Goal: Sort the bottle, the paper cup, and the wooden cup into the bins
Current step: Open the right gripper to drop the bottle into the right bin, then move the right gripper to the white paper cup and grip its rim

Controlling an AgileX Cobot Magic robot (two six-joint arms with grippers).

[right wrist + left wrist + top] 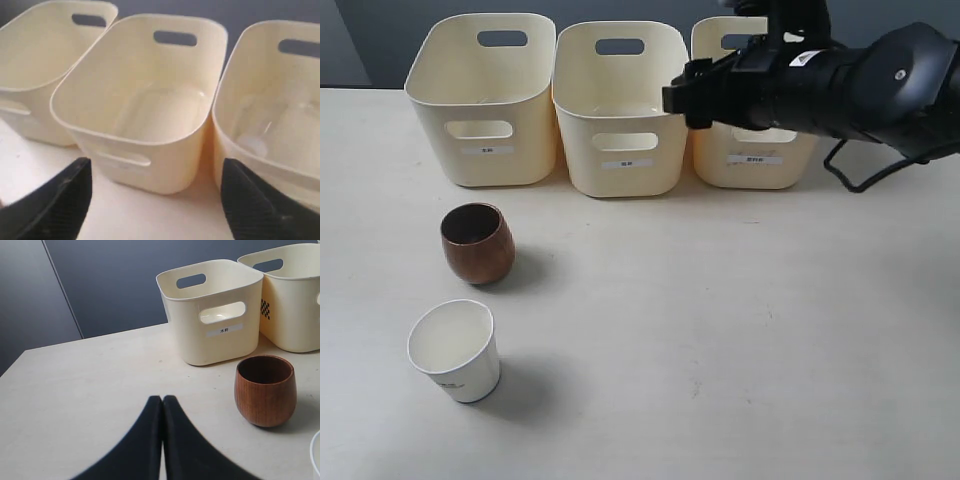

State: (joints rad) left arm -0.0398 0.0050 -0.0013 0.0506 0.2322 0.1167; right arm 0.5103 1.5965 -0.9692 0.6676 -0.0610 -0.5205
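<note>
Bins [620,110] line the top of the exterior view, three in a row; your right arm's gripper [685,95] hangs over the middle and right ones, and you cannot judge its opening here. The wooden cup [478,243] sits at left, the paper cup [455,351] below it. In the left wrist view, your left gripper [162,402] has its fingers pressed together, empty, the wooden cup at lower right. In the right wrist view, your right gripper [157,190] is spread wide, empty; a faint clear shape, perhaps the bottle [272,132], lies in the right bin.
</note>
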